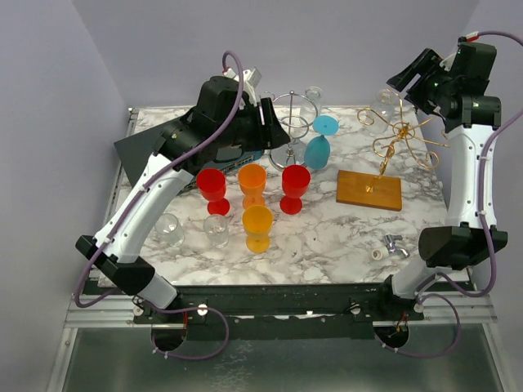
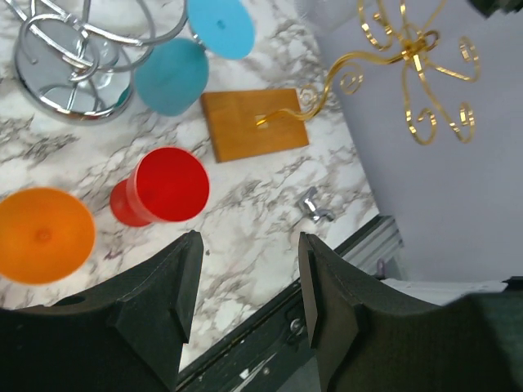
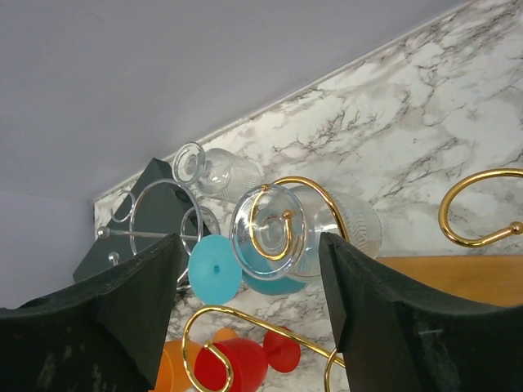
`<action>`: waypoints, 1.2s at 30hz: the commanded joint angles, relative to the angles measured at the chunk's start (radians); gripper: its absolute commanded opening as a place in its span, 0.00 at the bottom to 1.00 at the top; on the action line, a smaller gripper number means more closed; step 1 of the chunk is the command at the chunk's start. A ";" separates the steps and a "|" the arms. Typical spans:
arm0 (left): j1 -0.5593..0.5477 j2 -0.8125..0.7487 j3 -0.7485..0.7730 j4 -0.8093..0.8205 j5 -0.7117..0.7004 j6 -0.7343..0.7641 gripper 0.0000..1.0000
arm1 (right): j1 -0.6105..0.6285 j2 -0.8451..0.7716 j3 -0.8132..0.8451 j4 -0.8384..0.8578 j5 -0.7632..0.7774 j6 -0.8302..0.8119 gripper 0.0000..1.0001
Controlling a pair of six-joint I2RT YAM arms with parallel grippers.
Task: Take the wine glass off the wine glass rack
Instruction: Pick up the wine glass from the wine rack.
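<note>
Your right gripper [image 3: 249,242] had its fingers apart, not touching the clear ribbed wine glass [image 3: 347,224] seen between them. The glass hung on a curled hook of the gold wire rack [image 1: 406,140] near the tabletop's [image 1: 327,245] far right corner, walls close by. Both the wrist view and the top view showed that gap. Your left gripper [image 2: 245,278] had its fingers apart, empty

Gold rack [image 2: 415,55], clear wine glass [image 3: 355,229], grey-veined white marble table [image 1: 327,245], turquoise goblet [image 1: 317,152]
</note>
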 commanded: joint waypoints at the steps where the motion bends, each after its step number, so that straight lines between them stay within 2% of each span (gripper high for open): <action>1: 0.017 0.048 0.058 0.079 0.105 -0.027 0.56 | -0.008 -0.009 -0.041 -0.006 0.007 0.014 0.72; 2: 0.020 -0.242 0.061 0.081 0.109 -0.028 0.57 | -0.008 -0.011 -0.051 -0.001 0.008 0.019 0.71; 3: 0.024 0.049 0.061 0.087 0.112 -0.032 0.57 | -0.008 -0.011 -0.062 0.006 0.008 0.025 0.70; 4: 0.027 0.058 0.056 0.095 0.119 -0.038 0.57 | -0.007 -0.012 -0.074 0.011 0.011 0.029 0.70; 11: 0.048 0.056 0.043 0.119 0.134 -0.054 0.57 | -0.020 -0.028 -0.147 0.064 -0.017 0.055 0.66; 19: 0.051 0.048 0.024 0.127 0.133 -0.064 0.57 | -0.032 -0.058 -0.188 0.102 -0.025 0.084 0.55; 36: 0.052 0.026 0.012 0.128 0.132 -0.071 0.57 | -0.038 -0.096 -0.301 0.247 -0.090 0.258 0.39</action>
